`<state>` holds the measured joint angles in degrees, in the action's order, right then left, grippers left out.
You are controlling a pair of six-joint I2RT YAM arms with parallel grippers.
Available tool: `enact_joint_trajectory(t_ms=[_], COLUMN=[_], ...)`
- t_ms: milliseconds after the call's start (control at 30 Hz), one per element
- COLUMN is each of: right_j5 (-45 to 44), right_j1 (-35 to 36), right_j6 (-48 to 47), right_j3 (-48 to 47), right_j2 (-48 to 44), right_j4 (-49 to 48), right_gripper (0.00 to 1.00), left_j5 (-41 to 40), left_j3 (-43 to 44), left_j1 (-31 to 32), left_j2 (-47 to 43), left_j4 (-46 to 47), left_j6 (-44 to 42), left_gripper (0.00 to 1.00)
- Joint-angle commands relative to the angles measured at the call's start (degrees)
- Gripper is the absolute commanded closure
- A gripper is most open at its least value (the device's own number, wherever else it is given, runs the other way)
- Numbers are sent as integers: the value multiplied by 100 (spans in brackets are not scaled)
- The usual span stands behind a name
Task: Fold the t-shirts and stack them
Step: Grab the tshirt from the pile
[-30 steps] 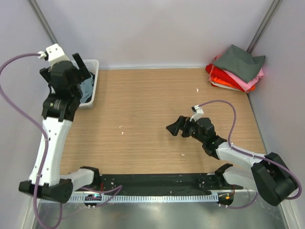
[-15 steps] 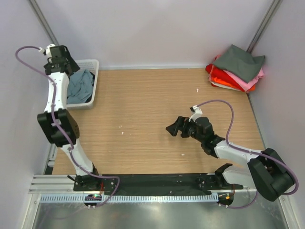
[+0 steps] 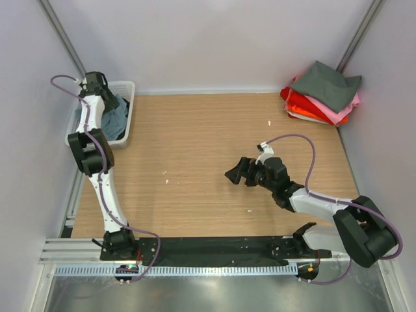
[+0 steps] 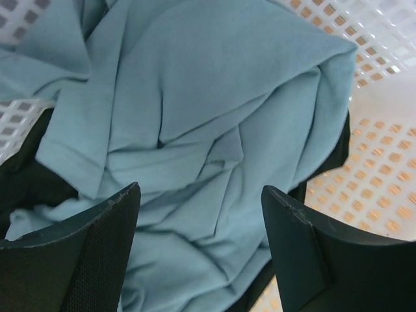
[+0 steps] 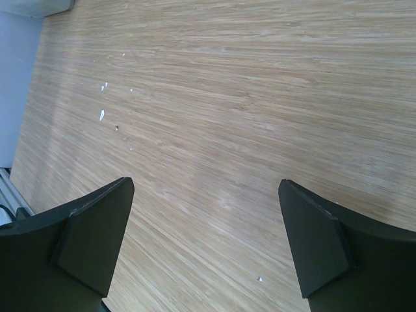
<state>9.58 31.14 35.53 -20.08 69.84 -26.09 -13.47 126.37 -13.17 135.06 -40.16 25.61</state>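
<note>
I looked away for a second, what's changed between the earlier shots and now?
The left gripper lowered into the white basket, open above the blue-grey t-shirt; nothing grasped. The right gripper, open over the table, and the folded stack stayed put.

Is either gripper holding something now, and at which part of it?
Nothing is held. The left gripper is open over the blue-grey t-shirt in the basket; the right gripper is open over the table.

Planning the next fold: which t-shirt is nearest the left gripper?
The blue-grey t-shirt, crumpled in the white basket just below the open left gripper; the stacked ones sit across the table.
</note>
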Motion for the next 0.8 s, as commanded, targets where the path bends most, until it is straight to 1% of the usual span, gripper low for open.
enact_joint_trajectory(t_ms=[0,233,300,333,367,400,433,567,700,733,767], right_j5=[-53,-71,-62,-71,-62,-71,-79,-80,-88,-88,-88], right_j1=[15,15,15,15,15,15,15,15,15,15,15], right_j6=[-28,-20,-11,-20,-20,-20,-20,-20,-20,-20,-11], right_j3=[-260,-339,-357,-365,-374,-374,-383,-401,-392,-392,-392], right_j2=[82,179,205,214,214,231,240,249,240,249,232], right_j4=[-283,-239,-222,-213,-204,-204,-195,-178,-178,-178,-178], right_gripper=[0,0,0,0,0,0,0,0,0,0,0], left_j5=[187,284,301,362,398,407,407,564,697,732,758], left_j3=[424,512,547,564,608,669,661,626,600,591,582], left_j1=[-98,-98,-107,-98,-98,-98,-98,-98,-46,-19,7], left_j2=[204,494,573,600,626,635,609,284,-330,-688,-866], left_j4=[-36,114,140,149,140,123,149,246,254,254,254], left_j6=[85,94,94,94,85,85,102,85,102,181,225], left_gripper=[25,32,39,56,76,94,100,100,100,100,100])
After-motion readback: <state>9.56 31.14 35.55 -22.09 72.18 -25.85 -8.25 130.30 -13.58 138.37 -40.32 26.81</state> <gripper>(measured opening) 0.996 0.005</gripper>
